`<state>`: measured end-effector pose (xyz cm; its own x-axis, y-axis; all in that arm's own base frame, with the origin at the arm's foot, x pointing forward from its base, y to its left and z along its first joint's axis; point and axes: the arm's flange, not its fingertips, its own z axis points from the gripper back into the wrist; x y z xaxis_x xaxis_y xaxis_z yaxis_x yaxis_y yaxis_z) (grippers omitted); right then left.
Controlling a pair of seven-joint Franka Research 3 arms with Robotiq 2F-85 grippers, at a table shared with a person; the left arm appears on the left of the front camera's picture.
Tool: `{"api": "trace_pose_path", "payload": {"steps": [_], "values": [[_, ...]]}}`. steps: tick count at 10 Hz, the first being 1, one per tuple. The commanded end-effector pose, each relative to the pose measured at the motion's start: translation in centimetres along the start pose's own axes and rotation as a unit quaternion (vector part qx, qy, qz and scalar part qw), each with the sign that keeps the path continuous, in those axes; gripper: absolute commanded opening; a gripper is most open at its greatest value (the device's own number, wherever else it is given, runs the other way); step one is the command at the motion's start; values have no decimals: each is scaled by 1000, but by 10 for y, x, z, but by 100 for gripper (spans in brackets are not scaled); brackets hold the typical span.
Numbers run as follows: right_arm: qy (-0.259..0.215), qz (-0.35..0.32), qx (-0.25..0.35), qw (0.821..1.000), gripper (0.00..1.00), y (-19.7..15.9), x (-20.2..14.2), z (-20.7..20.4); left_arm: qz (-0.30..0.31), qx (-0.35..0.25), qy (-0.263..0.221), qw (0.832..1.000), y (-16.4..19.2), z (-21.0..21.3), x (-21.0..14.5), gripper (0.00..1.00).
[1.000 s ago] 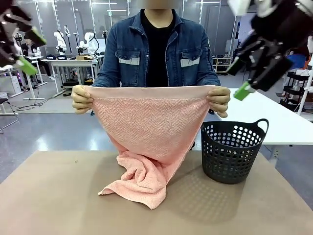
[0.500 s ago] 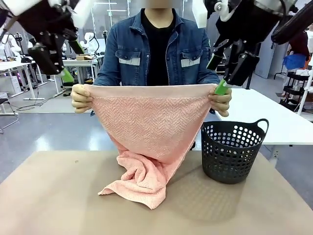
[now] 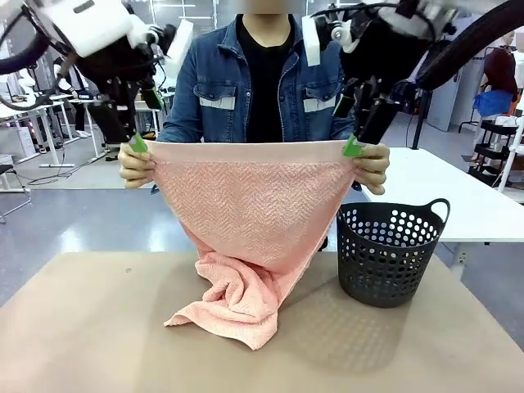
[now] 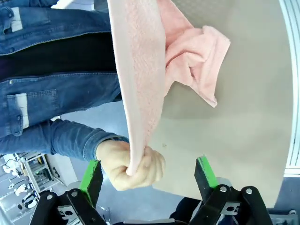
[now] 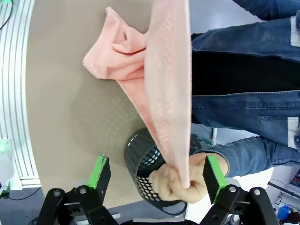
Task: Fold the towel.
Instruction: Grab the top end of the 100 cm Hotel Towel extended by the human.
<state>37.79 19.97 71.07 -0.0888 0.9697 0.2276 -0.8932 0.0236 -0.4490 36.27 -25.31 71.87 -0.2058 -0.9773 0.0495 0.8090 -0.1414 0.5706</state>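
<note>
As towel (image 3: 254, 213) hangs, left tool (image 4: 147, 165), right tool (image 5: 156, 161) agape

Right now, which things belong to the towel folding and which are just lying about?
Job in hand: towel, held up by its top corners, lower end bunched on the brown table; person's hands gripping those corners; left fingers and right fingers, open, each pair straddling a hand.
Lying about: black basket, standing on the table beside the towel; white table behind it.

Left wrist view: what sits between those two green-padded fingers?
In the left wrist view, the person's hand, clutching a corner of the salmon-pink terry towel, lies between the left gripper's open fingers.
</note>
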Motion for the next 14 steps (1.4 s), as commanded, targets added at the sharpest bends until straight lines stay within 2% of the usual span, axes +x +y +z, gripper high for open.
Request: {"api": "trace_pose_path", "payload": {"steps": [1,5,11,12,13,14], "values": [[17,-19,0,1000,100,-18,7,-12,-5,9,9,1000,19,-13,6,100],[47,-35,31,998,100,-40,2,-46,-4,-9,17,1000,42,-44,12,100],[57,-57,73,994,100,-48,-12,-83,24,-81,40,996,42,-91,0,100],[58,-59,74,994,75,-47,-13,-85,29,-86,45,995,41,-93,-1,67],[59,-59,75,994,40,-47,-13,-86,27,-89,47,995,40,-93,-1,41],[57,-60,73,994,15,-46,-12,-85,29,-90,48,994,38,-92,-2,41]]}}
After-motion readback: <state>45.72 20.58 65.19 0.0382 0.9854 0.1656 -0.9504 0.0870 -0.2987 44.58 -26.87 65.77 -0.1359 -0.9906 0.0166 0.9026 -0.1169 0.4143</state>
